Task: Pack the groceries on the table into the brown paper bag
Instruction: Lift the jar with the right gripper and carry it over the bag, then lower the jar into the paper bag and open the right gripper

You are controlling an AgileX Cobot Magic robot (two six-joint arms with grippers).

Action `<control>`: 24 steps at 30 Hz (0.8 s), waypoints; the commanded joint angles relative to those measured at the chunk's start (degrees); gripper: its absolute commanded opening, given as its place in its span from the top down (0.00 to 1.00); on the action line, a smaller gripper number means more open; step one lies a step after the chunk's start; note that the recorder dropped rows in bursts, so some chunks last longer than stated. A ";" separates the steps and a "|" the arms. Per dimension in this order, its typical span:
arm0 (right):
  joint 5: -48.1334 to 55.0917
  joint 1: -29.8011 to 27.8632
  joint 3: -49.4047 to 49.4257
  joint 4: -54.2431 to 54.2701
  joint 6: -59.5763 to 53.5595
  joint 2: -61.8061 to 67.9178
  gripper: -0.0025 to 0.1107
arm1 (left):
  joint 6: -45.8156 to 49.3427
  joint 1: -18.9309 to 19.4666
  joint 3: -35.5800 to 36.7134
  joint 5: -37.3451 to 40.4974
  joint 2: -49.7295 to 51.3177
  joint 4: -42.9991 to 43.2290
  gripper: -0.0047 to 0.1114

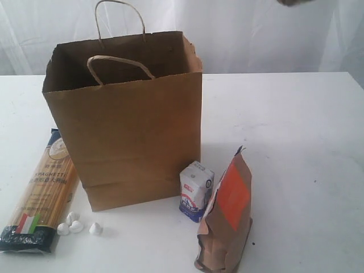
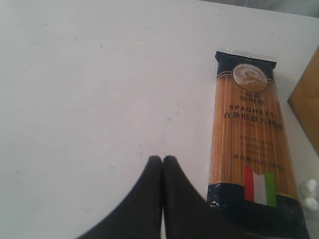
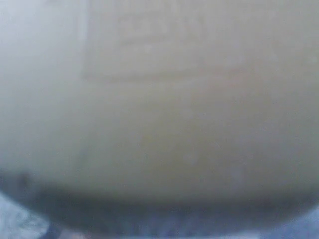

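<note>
Orange spaghetti packet (image 1: pixel 41 190) lies flat, lengthwise beside the bag (image 1: pixel 136 131); left hand (image 2: pixel 162 159) pressed together.

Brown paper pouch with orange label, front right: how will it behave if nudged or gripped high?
The brown paper pouch stands tall on a narrow base, so a high nudge probably tips it. Its creased top suggests soft walls that likely crumple when gripped. The small white-blue carton stands close beside; a topple could hit it.
</note>
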 commanded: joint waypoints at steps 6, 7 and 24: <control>2.92 18.01 -15.59 1.29 4.40 10.04 0.98 | 0.01 0.13 0.18 0.04 -0.31 -0.19 0.96; 2.92 21.02 -16.74 1.29 4.40 12.25 0.98 | 0.01 0.13 0.18 0.04 -0.31 -0.19 0.96; 0.46 31.15 -19.38 0.52 4.67 30.96 0.98 | 0.01 0.13 0.18 0.04 -0.31 -0.19 0.96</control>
